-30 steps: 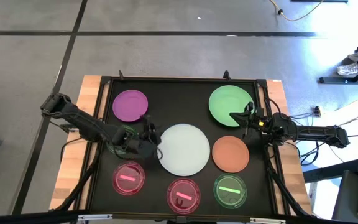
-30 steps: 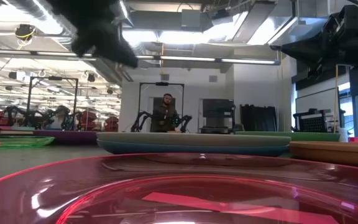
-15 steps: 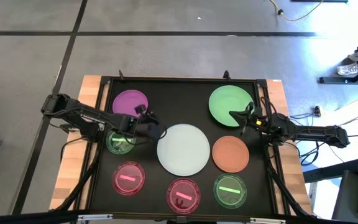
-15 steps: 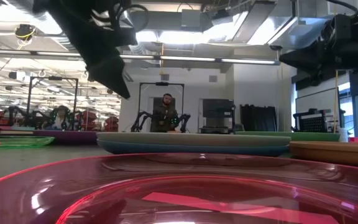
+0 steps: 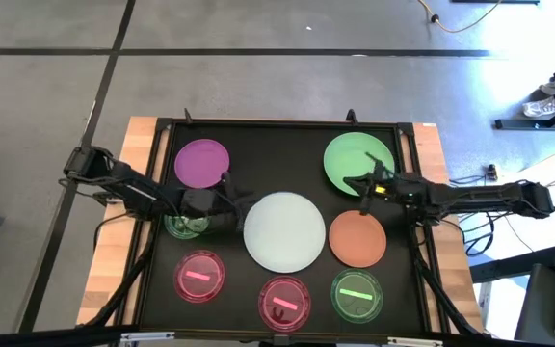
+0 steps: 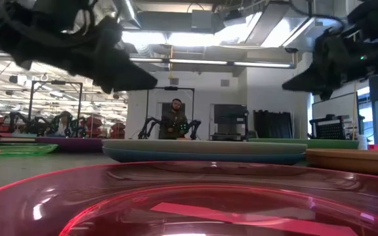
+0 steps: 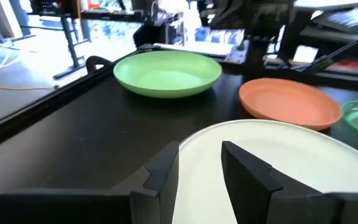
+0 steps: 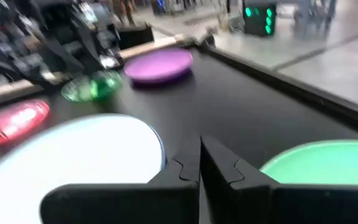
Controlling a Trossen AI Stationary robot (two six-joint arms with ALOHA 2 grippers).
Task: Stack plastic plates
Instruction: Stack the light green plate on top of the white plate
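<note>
Eight plates spread over counter [image 5: 162,289], none held. Left gripper [image 5: 236,204] at white plate [image 5: 284,231] rim, frame centre, fingers [image 7: 166,174] narrowly parted. Right gripper [image 5: 355,183] over green plate [image 5: 350,159], fingers pressed together. Next: grip white rim.

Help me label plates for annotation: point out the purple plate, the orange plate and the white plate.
purple plate [image 5: 201,162]: high view, centre of its flat face.
orange plate [image 5: 357,238]: high view, middle of its bare surface.
white plate [image 5: 284,231]: high view, centre of its top face.
</note>
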